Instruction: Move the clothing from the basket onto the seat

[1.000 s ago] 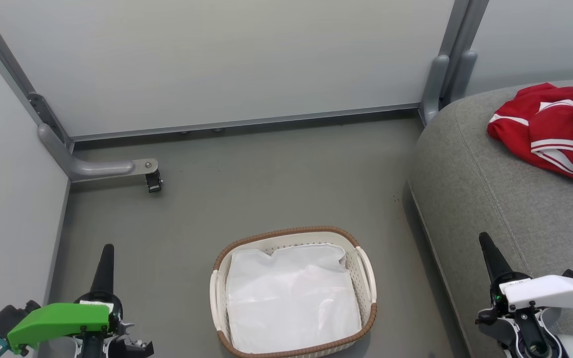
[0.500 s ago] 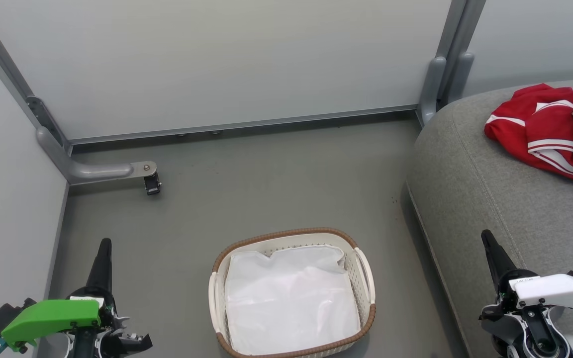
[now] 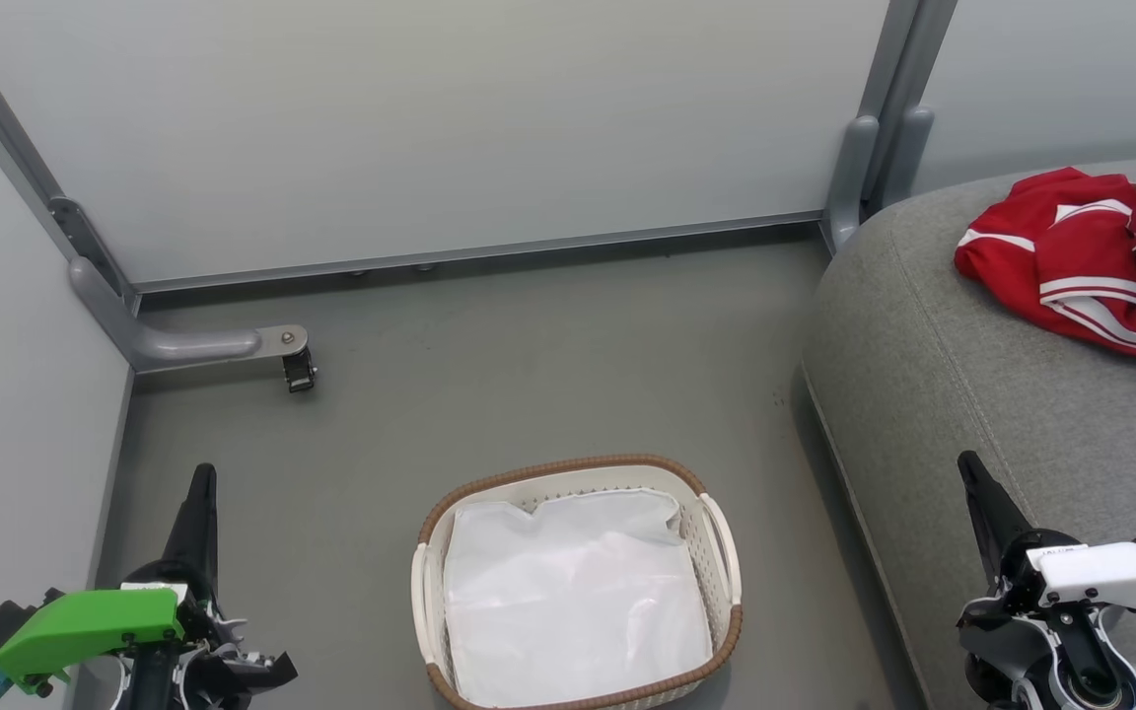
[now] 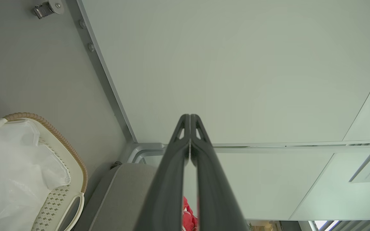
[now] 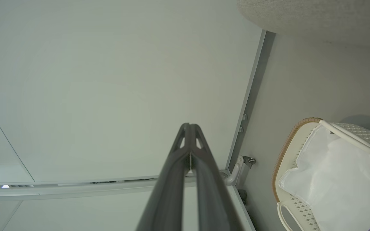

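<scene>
Clothing (image 3: 1071, 266): I log it heaped on the seat (image 3: 972, 414) at upper right of frame, out of the basket (image 3: 568, 469), up-right of my right jaws, the nearer arm; both jaws closed, empty.

Open floor (image 3: 529, 345) spreads from the basket (image 3: 568, 463) to the back wall (image 3: 450, 128) and along the basket's left. On the right the seat (image 3: 943, 414) rises near the basket's handle, leaving a narrow strip of floor between them. A metal foot (image 3: 203, 343) with a caster (image 3: 298, 372) juts from the left corner, and the side wall (image 3: 6, 444) closes that flank. The basket's mouth lies open upward. Clothing (image 3: 1071, 266) covers the seat's far right; its near part is bare.
</scene>
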`<state>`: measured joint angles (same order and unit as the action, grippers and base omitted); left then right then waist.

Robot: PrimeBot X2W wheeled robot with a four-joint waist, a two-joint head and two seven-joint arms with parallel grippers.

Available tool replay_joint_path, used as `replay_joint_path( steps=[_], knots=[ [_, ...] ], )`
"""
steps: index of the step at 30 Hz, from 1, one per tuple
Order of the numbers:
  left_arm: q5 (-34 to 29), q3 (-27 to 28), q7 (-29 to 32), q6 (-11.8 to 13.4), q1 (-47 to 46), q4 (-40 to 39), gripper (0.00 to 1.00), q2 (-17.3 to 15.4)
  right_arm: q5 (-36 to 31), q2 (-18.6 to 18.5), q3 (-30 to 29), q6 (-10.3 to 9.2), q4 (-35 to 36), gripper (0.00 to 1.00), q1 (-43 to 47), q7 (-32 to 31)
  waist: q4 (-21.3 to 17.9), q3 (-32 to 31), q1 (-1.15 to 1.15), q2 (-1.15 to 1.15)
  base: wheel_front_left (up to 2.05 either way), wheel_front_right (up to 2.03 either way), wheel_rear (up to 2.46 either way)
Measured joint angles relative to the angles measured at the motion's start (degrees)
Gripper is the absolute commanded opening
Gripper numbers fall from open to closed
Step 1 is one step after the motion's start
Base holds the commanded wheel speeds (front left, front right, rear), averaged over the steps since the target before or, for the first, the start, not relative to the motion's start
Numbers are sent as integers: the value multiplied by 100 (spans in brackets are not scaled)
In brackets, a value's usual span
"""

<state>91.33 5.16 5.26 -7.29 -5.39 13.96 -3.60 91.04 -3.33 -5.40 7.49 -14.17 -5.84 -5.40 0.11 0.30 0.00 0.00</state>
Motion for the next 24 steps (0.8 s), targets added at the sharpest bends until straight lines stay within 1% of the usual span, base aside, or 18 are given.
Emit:
replay_joint_path(
  steps=[6,24],
  knots=[
    [189,27,52,-3,-34,0,0,1,182,0,-34,0,9,0,-3,-58,-11,-12,0,0,0,0,0],
    [186,47,70,-3,-49,2,0,14,179,9,-54,0,10,0,-5,-64,-11,-12,0,0,0,0,0]
  ],
)
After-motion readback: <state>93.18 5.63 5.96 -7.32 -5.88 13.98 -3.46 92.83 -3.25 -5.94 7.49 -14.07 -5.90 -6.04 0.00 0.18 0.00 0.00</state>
